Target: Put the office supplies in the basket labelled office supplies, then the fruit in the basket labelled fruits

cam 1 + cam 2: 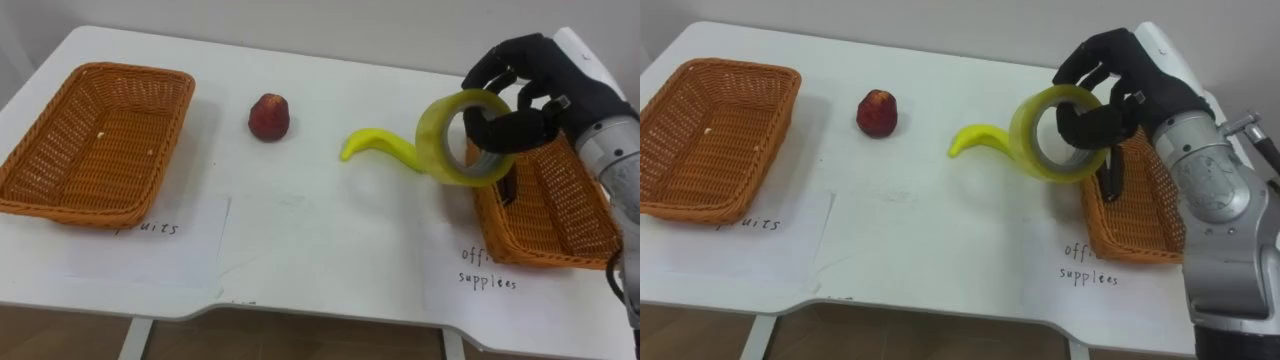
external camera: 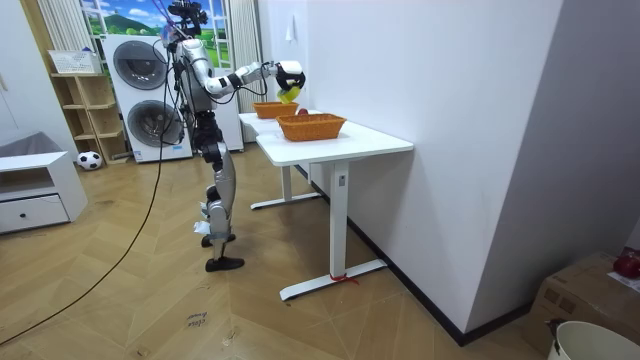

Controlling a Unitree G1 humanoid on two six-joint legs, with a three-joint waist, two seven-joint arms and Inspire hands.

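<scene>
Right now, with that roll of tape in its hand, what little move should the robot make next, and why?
Probably shift the tape roll to the robot's right, over the wicker basket by the office supplies label, so it can be dropped in. The right hand is curled round the roll, which hangs above the table beside that basket's left edge.

We see the robot at the table's far end, its right hand holding a yellow roll near one of two baskets.
</scene>
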